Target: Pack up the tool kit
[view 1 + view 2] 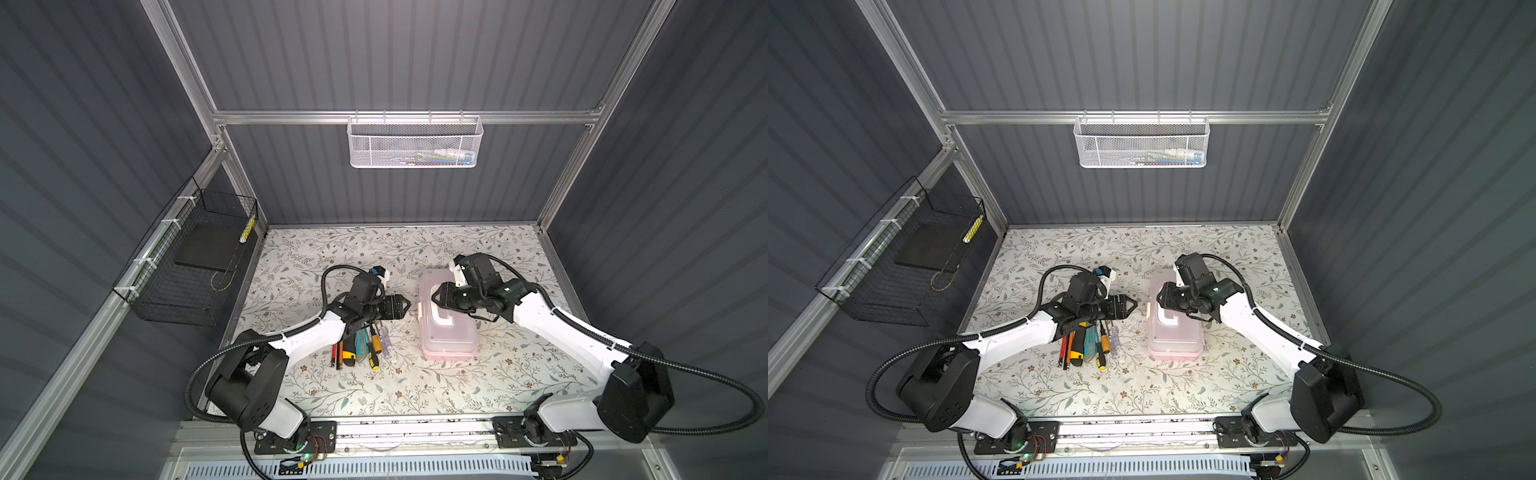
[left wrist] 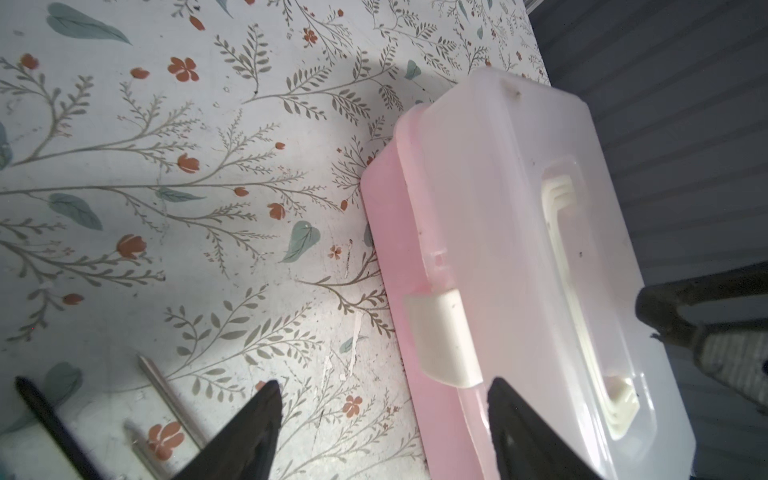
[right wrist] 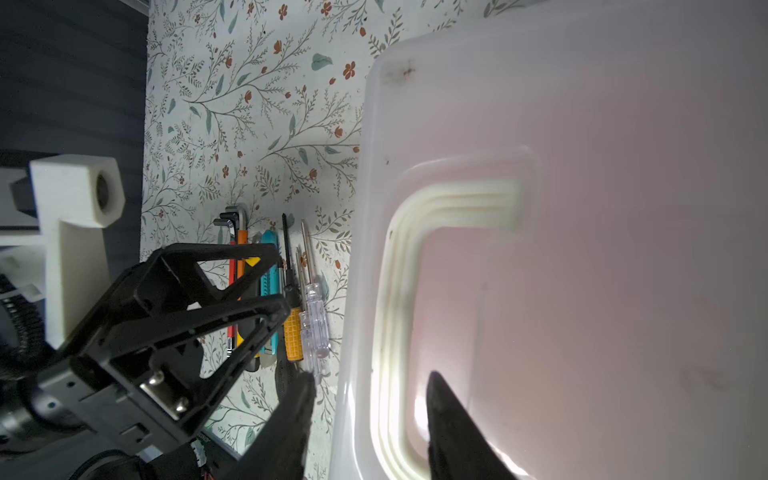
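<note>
Here, the pink box (image 1: 451, 336) is lidded; tools (image 1: 361, 349) lie beside it.

white mesh basket (image 1: 386, 145): on back rail | black wire basket (image 1: 174, 303): left wall | floral table (image 1: 415, 386)

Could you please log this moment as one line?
box: lid shut | tools: on table, beside box | left gripper: open, facing latch | right gripper: open, straddling handle

Box (image 1: 451, 336): on the table (image 1: 374, 390), beneath the right claw (image 1: 433, 297), just ahead of the left claw (image 1: 408, 306).
Tools (image 1: 365, 345): side by side, behind the left claw.
Handle (image 3: 399, 291): atop the box, seemingly touching the right claw.
</note>
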Robot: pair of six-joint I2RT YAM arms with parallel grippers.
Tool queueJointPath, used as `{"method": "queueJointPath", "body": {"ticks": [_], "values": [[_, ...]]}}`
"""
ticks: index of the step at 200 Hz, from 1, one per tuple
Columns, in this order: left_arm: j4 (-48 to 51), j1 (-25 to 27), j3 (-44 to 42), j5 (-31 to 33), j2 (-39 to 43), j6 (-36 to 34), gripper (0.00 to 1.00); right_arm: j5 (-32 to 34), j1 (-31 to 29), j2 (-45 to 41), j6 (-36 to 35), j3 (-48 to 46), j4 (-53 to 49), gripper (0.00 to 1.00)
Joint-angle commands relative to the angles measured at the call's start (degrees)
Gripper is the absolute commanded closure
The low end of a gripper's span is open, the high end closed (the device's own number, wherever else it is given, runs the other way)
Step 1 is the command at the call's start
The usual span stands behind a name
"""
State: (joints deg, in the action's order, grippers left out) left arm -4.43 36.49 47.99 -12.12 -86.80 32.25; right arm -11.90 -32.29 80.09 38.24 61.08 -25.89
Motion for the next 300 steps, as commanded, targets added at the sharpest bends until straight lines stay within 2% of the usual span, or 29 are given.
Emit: {"method": "queueJointPath", "body": {"ticks": [1, 69, 80, 121, 210, 242, 262, 275, 300], "values": [[-0.78, 0.74, 2.65, -0.98, -1.17, 0.37, 0.22, -3.6, -0.01, 1.37, 1.63, -1.33, 3.27, 0.54], [-0.77, 2.94, 4.64, 0.05, -3.28, -0.04, 0.22, -5.94, 0.53, 3.73, 1.94, -2.3, 3.3, 0.51], [-1.3, 3.36, 4.56, -0.05, -3.69, -0.04, 0.22, -6.73, 0.82, 3.83, 1.93, -3.27, 6.35, 0.51], [-2.25, 4.33, 4.8, -1.17, -5.92, 0.3, 0.22, -21.89, 4.15, 3.42, 6.41, -10.57, 20.59, 0.51], [-3.22, 6.66, 5.23, -2.8, -8.64, 0.09, 0.24, -27.58, 4.75, 7.49, 5.27, -12.38, 25.87, 0.53], [-3.57, 6.92, 4.73, -2.59, -8.3, -0.13, 0.24, -27.91, 4.96, 8.18, 3.96, -12.55, 25.99, 0.56], [-3.28, 6.88, 4.98, -2.27, -8.16, -0.8, 0.24, -28.25, 5.14, 8.5, 3.86, -13.06, 26.79, 0.63], [-3.02, 6.89, 5.17, -2.06, -7.87, -1.3, 0.24, -28.23, 5.52, 8.26, 4.02, -13.98, 28.05, 0.72], [-2.72, 6.89, 5.4, -1.97, -6.88, -2.04, 0.24, -28.59, 6.39, 8.15, 4.69, -15.05, 30.06, 0.79]]}}
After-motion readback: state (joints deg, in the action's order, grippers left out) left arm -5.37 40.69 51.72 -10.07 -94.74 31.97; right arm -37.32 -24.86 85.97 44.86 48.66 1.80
